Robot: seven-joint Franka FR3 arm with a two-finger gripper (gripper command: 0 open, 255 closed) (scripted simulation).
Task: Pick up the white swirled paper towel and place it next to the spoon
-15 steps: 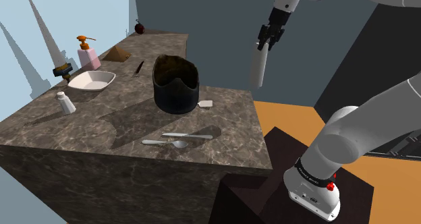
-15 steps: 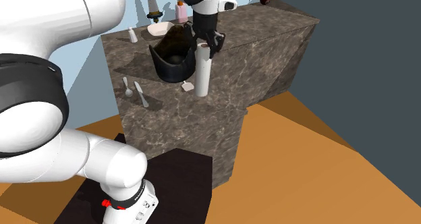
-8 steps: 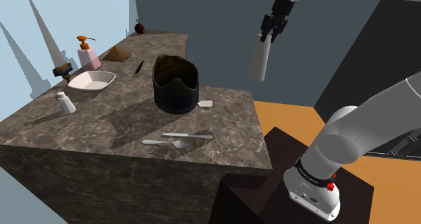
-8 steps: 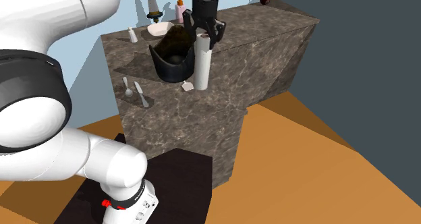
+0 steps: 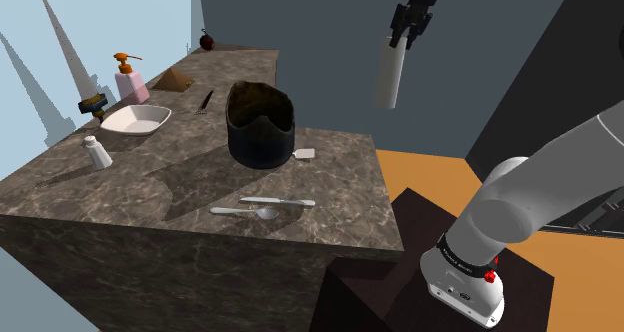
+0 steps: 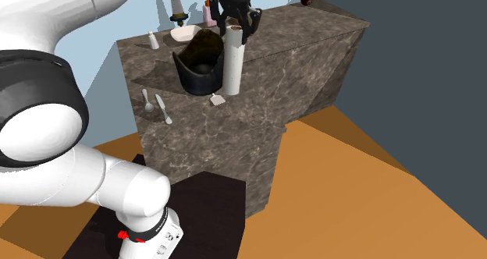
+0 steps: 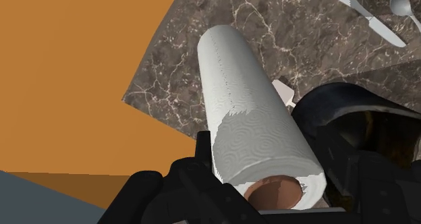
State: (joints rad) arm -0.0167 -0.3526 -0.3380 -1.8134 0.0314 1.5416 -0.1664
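Note:
My gripper (image 5: pixel 408 28) is shut on the top end of a white paper towel roll (image 5: pixel 388 78) with a swirl-embossed surface and a brown core. The roll hangs upright in the air, high above the counter's edge on the shoulder view's right. In the second exterior view the gripper (image 6: pixel 236 22) holds the roll (image 6: pixel 232 62) beside the black pot (image 6: pixel 198 63). The wrist view has the roll (image 7: pixel 249 118) clasped between the fingers (image 7: pixel 204 150). A silver spoon (image 5: pixel 246 212) lies near the counter's front edge, with a knife (image 5: pixel 279 201) next to it; both lie far beneath the gripper, spoon (image 7: pixel 405 5) and knife (image 7: pixel 368 16).
A big black pot (image 5: pixel 261 125) stands mid-counter with a small white piece (image 5: pixel 305 154) beside it. A shaker (image 5: pixel 97 153), white dish (image 5: pixel 135 119), pink soap dispenser (image 5: pixel 129 80) and brown pyramid (image 5: pixel 175 77) sit at the shoulder view's left. Orange floor (image 5: pixel 440 175) lies beyond the marble counter (image 5: pixel 150 190).
The gripper has risen steadily with the paper towel roll in it, lifting the roll higher above the counter. Nothing on the counter has moved.

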